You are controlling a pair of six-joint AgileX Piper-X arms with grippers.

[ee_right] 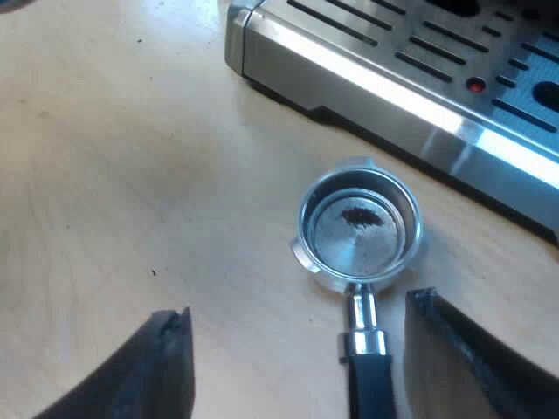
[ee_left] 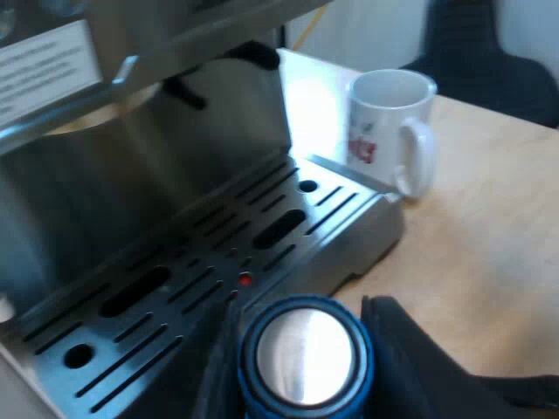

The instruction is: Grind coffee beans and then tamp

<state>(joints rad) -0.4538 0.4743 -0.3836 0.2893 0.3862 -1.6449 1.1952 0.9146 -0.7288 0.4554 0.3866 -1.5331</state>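
Left tool [ee_left: 301, 351] snug around blue tamper [ee_left: 306, 360]

mug [ee_left: 390, 118]: white, red print, set upright on wooden desk [ee_left: 489, 262] near its edge | dark shape [ee_left: 489, 52]: seen beyond that edge

My left gripper [ee_left: 301, 340] is closed around the blue tamper [ee_left: 306, 356], with one black finger pressed against each side of its round body. My right gripper [ee_right: 299, 305] hangs facing downward, its two black fingers [ee_right: 170, 349] spread wide apart.
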